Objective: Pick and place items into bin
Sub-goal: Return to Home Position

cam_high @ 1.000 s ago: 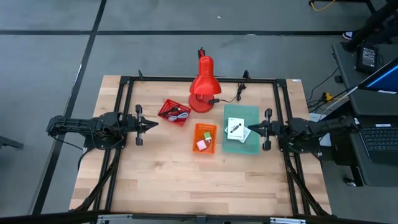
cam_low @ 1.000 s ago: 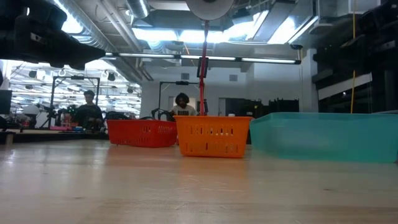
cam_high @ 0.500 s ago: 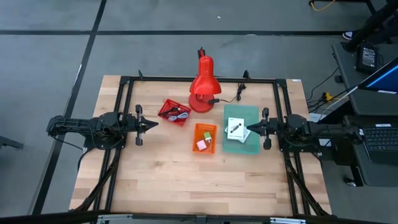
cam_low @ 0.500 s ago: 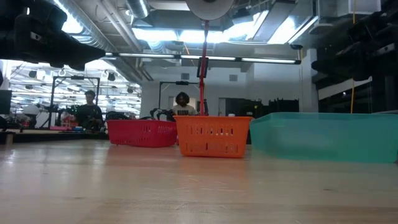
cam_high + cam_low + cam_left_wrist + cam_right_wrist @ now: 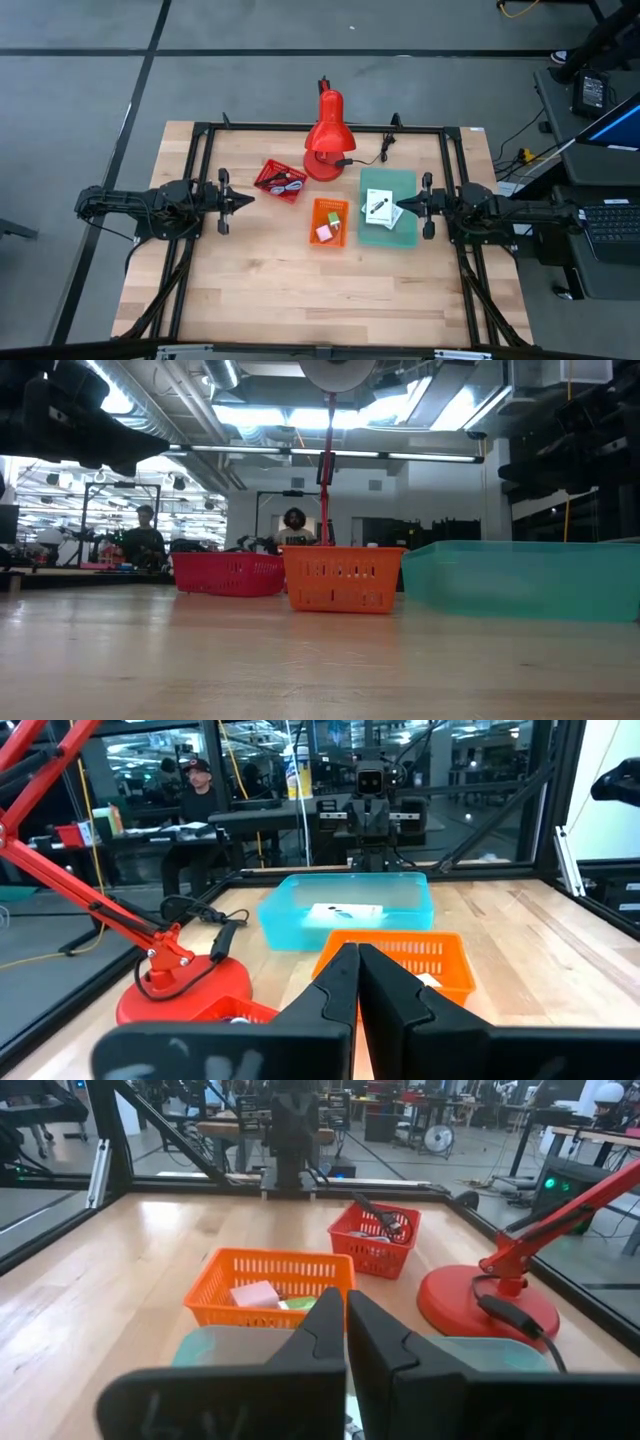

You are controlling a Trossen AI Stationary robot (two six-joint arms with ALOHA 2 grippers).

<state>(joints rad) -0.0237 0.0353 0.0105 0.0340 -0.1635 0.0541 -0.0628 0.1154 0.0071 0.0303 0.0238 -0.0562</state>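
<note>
A red basket (image 5: 281, 180) holds the white coiled cable and black cord. The orange basket (image 5: 329, 222) holds the pinkish-white cube (image 5: 255, 1294) and the tiny green cube (image 5: 297, 1302). A teal bin (image 5: 388, 180) holds two white printed packets (image 5: 380, 209). My left gripper (image 5: 246, 200) is shut and hovers left of the red basket. My right gripper (image 5: 399, 208) is shut, with its tip above the teal bin's right half, over the packets. Neither holds anything.
A red desk lamp (image 5: 326, 135) stands behind the baskets, its cord trailing right toward the far edge. A black frame rims the table (image 5: 260, 290). Bare wood lies in front of the baskets. People sit in the room beyond (image 5: 293, 528).
My right gripper has moved a little toward the table's left, farther over the teal bin, and stayed shut. The left arm and all the items have kept still.
</note>
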